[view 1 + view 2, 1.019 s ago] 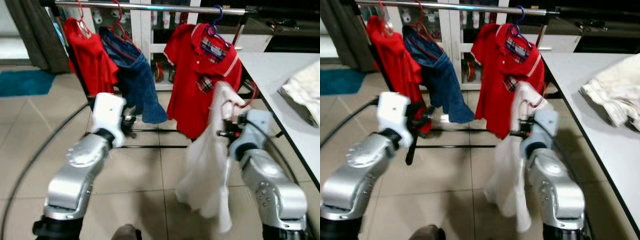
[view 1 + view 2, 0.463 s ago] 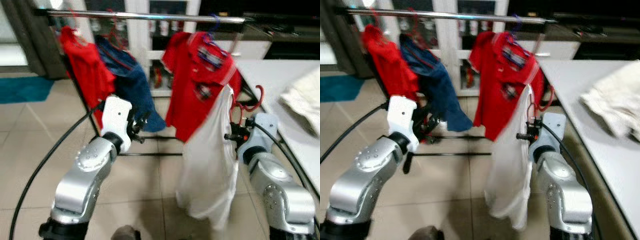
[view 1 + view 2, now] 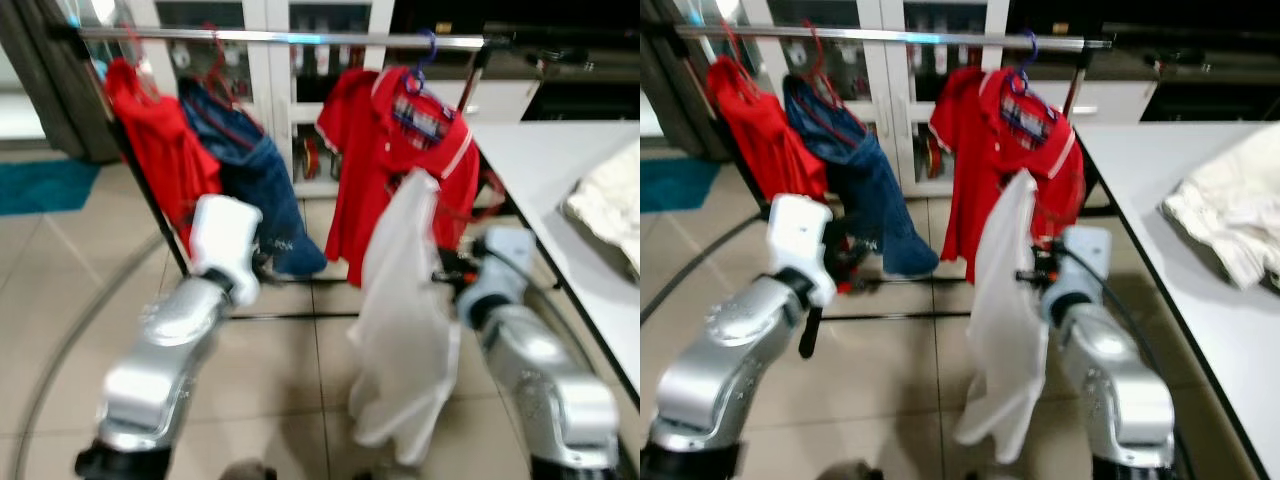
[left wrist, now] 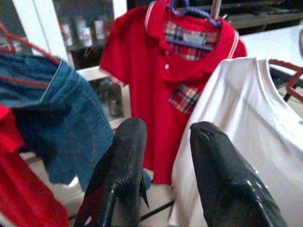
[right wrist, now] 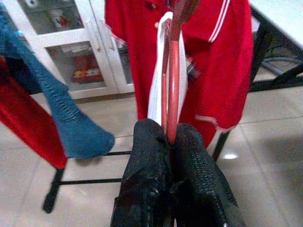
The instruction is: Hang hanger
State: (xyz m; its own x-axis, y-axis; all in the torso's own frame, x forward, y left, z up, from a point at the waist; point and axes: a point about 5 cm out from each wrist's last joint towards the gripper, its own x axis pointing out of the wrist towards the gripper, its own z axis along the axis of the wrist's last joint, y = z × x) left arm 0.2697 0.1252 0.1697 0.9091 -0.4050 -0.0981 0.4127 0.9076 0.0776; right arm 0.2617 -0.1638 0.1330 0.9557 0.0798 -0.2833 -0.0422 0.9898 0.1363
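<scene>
Our right tool (image 5: 170,142) clamps the red hanger (image 5: 173,80) carrying a white shirt (image 3: 405,320), seemingly just below the rail (image 3: 280,37), before the red polo (image 3: 400,160). Our left tool (image 4: 165,175) hangs open nearby.

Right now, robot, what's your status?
Right tool shut on red hanger with white shirt. Left tool open, idle. Rail not reached.

Three garments (image 3: 400,160) hang on the rail (image 3: 290,38), table (image 3: 540,150) right.
</scene>
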